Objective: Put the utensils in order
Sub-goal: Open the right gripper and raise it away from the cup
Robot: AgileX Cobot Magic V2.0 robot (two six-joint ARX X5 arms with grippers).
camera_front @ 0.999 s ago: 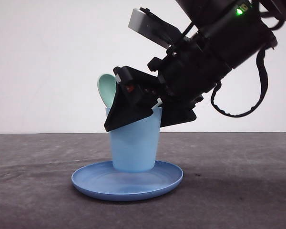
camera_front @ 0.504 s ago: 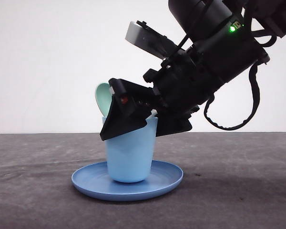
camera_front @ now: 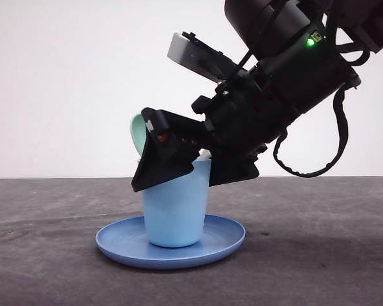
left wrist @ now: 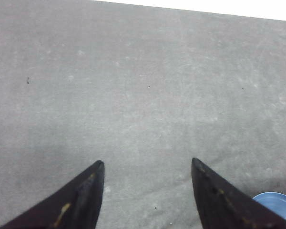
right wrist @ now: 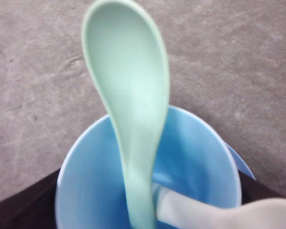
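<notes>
Two utensils share the cup (camera_front: 176,204) on the plate (camera_front: 225,239): the green spoon (right wrist: 128,109) stands bowl-up, the white spoon is in too. Right end effector (camera_front: 179,162) at the rim, grip unclear; left end effector (left wrist: 148,200) spread over bare worktop (left wrist: 133,71).

Two spoons, one cup (camera_front: 175,204), one plate (camera_front: 115,241)

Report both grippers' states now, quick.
Left gripper: open, holding nothing, above bare table.
Right gripper: at the cup rim; open or shut cannot be told.
</notes>
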